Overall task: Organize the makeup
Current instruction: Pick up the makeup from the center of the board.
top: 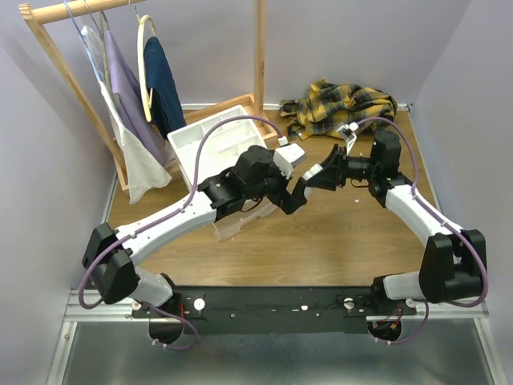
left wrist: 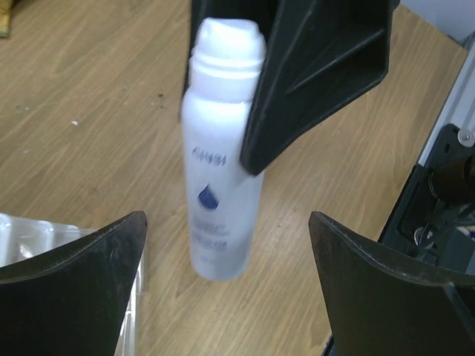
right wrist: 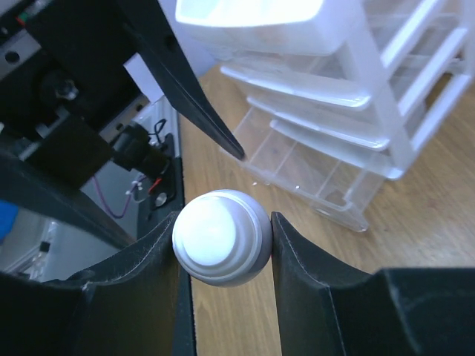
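- Handover in hand: right jaws clamped on the white bottle (left wrist: pixel 223 170), off the surface; drawers (top: pixel 220 144) at its 10 o'clock.
- Left jaws apart either side; next, they should close on the bottle's body.

I work in a lab test cell dressed like a bedroom corner: plain walls (top: pixel 361 40) box in a wooden table (top: pixel 321 241). Beyond my left gripper (top: pixel 298 192) stand a clothes rack (top: pixel 259 56) and drawers (top: pixel 220 136).
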`<action>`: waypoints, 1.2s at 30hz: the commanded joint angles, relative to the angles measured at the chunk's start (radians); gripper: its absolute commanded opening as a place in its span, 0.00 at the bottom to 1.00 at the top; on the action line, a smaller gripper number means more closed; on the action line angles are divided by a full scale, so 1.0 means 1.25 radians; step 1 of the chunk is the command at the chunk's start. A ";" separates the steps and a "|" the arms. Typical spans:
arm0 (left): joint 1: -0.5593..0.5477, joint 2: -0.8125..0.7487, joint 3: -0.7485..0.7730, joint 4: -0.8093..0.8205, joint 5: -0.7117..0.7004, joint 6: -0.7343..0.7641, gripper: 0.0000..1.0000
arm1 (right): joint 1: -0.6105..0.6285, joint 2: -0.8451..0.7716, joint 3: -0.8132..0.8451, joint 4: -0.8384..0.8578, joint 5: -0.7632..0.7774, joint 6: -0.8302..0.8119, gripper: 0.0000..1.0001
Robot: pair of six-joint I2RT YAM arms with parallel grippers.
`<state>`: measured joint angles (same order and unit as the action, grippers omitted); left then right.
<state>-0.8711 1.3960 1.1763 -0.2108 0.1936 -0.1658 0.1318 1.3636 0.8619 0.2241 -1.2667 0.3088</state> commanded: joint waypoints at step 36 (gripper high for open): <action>-0.080 -0.006 0.021 -0.201 -0.241 0.180 0.07 | 0.041 -0.015 0.058 -0.177 0.039 -0.200 1.00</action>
<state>-0.9691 1.4952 1.2377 -0.4061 -0.0292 -0.0246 0.1799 1.3998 0.8871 0.0872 -1.2682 0.1780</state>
